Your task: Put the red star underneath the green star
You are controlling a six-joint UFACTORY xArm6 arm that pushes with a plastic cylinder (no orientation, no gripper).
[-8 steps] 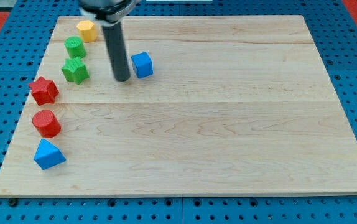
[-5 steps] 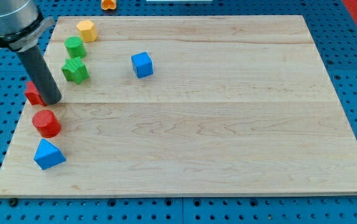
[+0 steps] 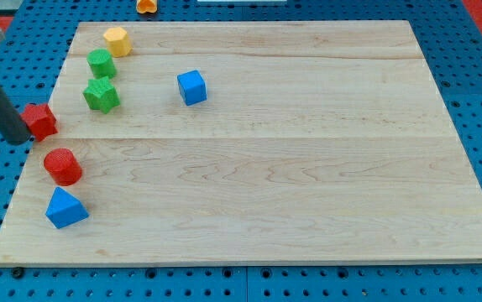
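Wooden board [image 3: 308,168] — two red, two green, two blue, one yellow.

Our tip [image 3: 16,138] swung from beside the blue cube to the view's left, now off the board's left edge; red star [image 3: 40,121] nudged slightly left, tip touching its left side

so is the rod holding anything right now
Nothing is held. My tip sits at the view's left of the red star, right against it.
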